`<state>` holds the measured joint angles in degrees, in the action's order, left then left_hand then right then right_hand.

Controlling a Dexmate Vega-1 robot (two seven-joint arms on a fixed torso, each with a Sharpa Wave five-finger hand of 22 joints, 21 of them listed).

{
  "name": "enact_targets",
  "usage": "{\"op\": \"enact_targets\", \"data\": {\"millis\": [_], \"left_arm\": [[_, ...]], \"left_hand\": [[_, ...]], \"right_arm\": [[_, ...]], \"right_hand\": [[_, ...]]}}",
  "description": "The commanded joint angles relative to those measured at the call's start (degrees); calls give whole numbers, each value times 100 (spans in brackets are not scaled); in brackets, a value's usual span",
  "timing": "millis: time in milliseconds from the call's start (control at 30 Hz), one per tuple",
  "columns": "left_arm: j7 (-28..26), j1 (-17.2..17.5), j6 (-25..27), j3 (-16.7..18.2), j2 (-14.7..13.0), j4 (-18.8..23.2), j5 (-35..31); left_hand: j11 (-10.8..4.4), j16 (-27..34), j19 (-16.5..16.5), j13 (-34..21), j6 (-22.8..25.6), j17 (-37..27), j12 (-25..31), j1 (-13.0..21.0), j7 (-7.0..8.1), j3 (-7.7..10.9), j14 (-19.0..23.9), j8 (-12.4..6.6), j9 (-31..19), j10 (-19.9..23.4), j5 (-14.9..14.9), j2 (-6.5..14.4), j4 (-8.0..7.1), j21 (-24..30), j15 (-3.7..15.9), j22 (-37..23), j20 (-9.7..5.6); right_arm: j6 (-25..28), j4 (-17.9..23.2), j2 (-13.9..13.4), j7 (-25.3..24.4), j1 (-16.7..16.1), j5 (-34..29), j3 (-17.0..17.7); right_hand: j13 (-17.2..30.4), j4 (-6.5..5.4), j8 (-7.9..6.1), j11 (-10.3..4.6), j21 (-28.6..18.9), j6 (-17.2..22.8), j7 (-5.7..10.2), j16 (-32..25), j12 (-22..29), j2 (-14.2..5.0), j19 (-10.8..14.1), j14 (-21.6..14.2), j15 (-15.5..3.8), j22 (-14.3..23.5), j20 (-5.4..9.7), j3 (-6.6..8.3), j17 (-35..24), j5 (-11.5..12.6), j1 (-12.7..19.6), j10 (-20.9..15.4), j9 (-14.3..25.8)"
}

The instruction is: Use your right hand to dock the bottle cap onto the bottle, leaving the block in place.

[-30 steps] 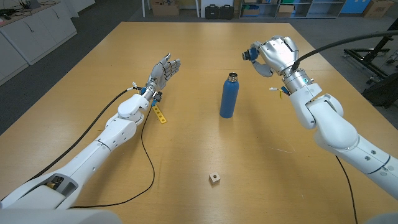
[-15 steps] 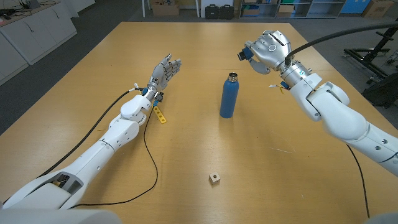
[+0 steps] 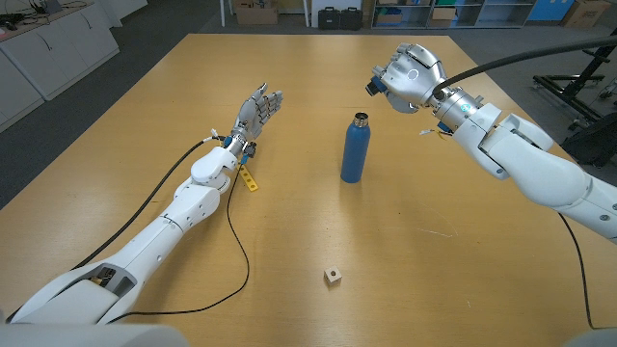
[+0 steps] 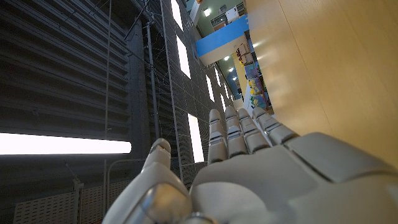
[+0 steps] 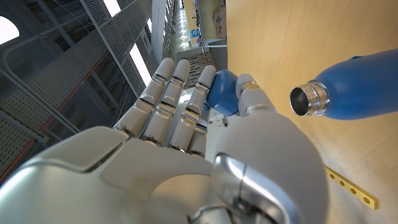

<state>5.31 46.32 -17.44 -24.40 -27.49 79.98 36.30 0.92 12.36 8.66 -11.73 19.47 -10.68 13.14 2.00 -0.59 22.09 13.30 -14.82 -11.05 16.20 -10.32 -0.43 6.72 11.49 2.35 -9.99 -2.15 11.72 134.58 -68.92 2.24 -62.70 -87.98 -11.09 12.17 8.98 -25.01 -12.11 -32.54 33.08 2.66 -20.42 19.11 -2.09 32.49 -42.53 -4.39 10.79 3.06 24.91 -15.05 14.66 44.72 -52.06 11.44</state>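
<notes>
Right hand point(image 3: 407, 77) raised near table's point(image 3: 463, 260) far edge, pinching blue bottle cap point(image 5: 222, 93) just beside open-necked bottle point(image 3: 356, 147), upright mid-table. Block point(image 3: 333, 277) toward near edge. Left hand point(image 3: 255, 111) empty, fingers straight.

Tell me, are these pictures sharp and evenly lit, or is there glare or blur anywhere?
Head view: sharp, evenly lit, with only soft shadows beside the blue bottle. Left wrist view: a ceiling light strip glares white and the left hand looks stretched by the lens. Right wrist view: the right hand looms soft and large, bright windows behind it.
</notes>
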Motion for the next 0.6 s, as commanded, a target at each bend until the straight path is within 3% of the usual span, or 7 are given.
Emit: {"op": "enact_targets", "data": {"millis": [33,233,333,433,600], "left_arm": [[-68,-53,-47,-28,83,-66,-57],[-96,-64,-110,-47,132,-89,-99],[-110,-58,-132,-45,152,-103,-99],[-124,-50,-153,-43,163,-111,-105],[-138,-32,-186,-38,179,-125,-106]], "left_hand": [[-5,-11,42,-15,41,-14,-2,-1,-11,44,65,-18,-20,46,1,36,-18,1,109,-18,-159],[-9,-11,40,-15,43,-14,-4,-2,-8,44,73,-15,-20,53,1,37,-17,-1,110,-18,-162],[-2,-14,47,-15,43,-14,-6,-3,-9,44,72,-12,-21,55,1,37,-16,1,113,-18,-162],[-3,-13,46,-15,46,-14,-6,-4,-11,44,78,-12,-21,57,1,38,-16,-1,113,-18,-161],[-11,-17,44,-15,52,-14,-8,-5,-8,44,74,-10,-21,62,2,38,-15,-3,108,-18,-161]], "right_arm": [[-434,67,-264,-77,183,-479,-59],[-912,187,-296,236,607,-692,-274],[-993,271,-144,577,790,-1237,-514],[-1085,305,-71,717,900,-1514,-645],[-1316,371,-187,691,980,-1611,-706]], "right_hand": [[15,-61,-26,-23,-35,1387,981,20,-33,-561,70,-55,-822,12,565,38,-16,47,563,18,22],[30,-70,-60,-26,-38,1437,980,31,-39,-565,69,-67,-818,12,570,30,-20,59,567,7,40],[34,-73,-56,-26,-38,1419,980,36,-40,-562,64,-68,-815,12,571,25,-20,61,566,2,45],[37,-92,-47,-27,-28,1339,986,100,-92,-528,14,1,-805,14,574,-17,-14,73,540,38,72],[40,-102,-56,-29,-32,1335,988,104,-109,-542,18,-12,-811,15,587,-20,-19,85,541,48,82]]}}
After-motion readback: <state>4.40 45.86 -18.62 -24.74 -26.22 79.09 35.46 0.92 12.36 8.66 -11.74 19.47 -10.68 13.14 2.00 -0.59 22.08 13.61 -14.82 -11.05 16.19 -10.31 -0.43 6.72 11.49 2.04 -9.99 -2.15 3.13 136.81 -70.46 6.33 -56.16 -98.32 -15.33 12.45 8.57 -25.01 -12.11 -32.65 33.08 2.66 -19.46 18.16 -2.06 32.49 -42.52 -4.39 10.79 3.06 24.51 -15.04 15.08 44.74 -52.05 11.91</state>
